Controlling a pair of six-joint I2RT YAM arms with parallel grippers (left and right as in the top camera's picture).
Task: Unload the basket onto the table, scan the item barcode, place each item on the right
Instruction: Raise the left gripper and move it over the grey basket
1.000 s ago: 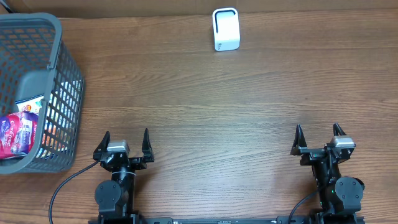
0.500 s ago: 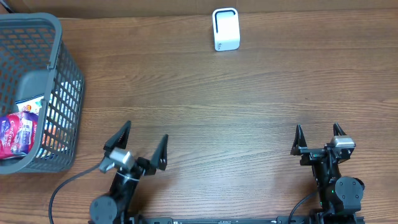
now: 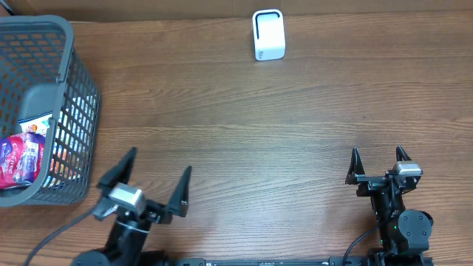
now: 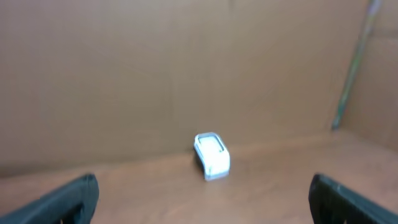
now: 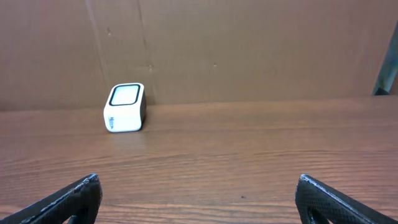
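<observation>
Several packaged items (image 3: 22, 154), purple, red and white, lie in the grey plastic basket (image 3: 70, 52) at the left edge of the table. No barcode shows on them. The white barcode scanner (image 3: 268, 35) stands at the far middle of the table, also visible as a blurred scanner (image 4: 212, 156) in the left wrist view and a sharp scanner (image 5: 125, 107) in the right wrist view. My left gripper (image 3: 159, 164) is open and empty, raised near the front left, right of the basket. At the front right, my right gripper (image 3: 377, 154) stands open with nothing in it.
A brown cardboard wall (image 5: 249, 50) closes off the far side of the wooden table (image 3: 244, 125) behind the scanner. The basket's tall mesh wall stands close to the left arm.
The left arm has risen and turned, its open fingers now tilted. The right arm, scanner and basket have not moved.
</observation>
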